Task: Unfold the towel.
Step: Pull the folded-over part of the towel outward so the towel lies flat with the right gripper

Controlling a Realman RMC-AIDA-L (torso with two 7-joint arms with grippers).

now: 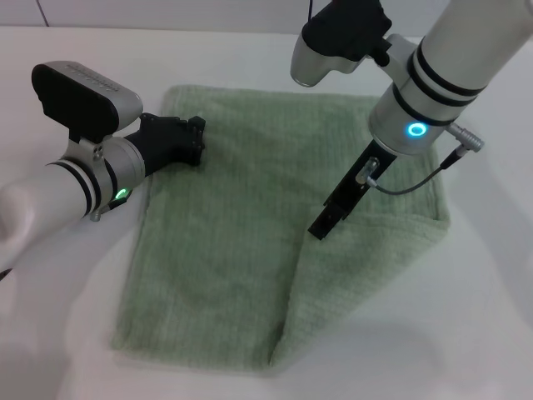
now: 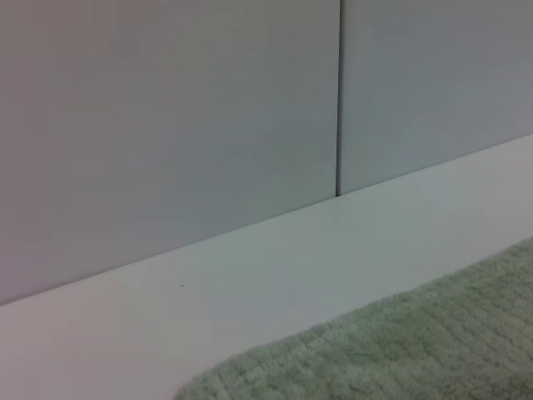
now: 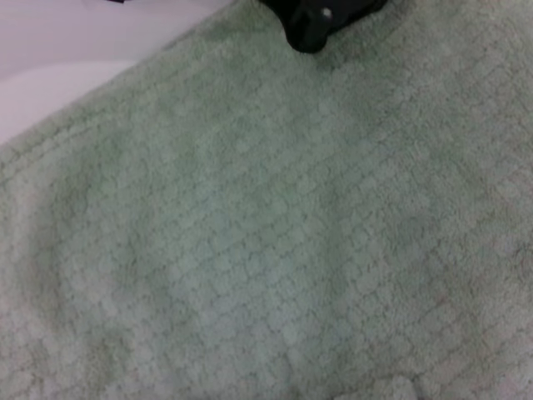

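Observation:
The pale green towel (image 1: 225, 242) lies on the white table. Most of it is spread flat, but its near right part is doubled over in a flap (image 1: 358, 275), with a raised edge running down to the front. My left gripper (image 1: 196, 140) rests low at the towel's far left corner. My right gripper (image 1: 321, 227) points down onto the towel at the flap's upper edge. The left wrist view shows the towel's edge (image 2: 400, 350). The right wrist view is filled by the towel's surface (image 3: 250, 233), with the left gripper (image 3: 325, 21) farther off.
The white table (image 1: 483, 317) surrounds the towel on all sides. A pale wall with a vertical seam (image 2: 339, 100) stands behind the table. The right arm's cable (image 1: 416, 182) hangs over the towel's right side.

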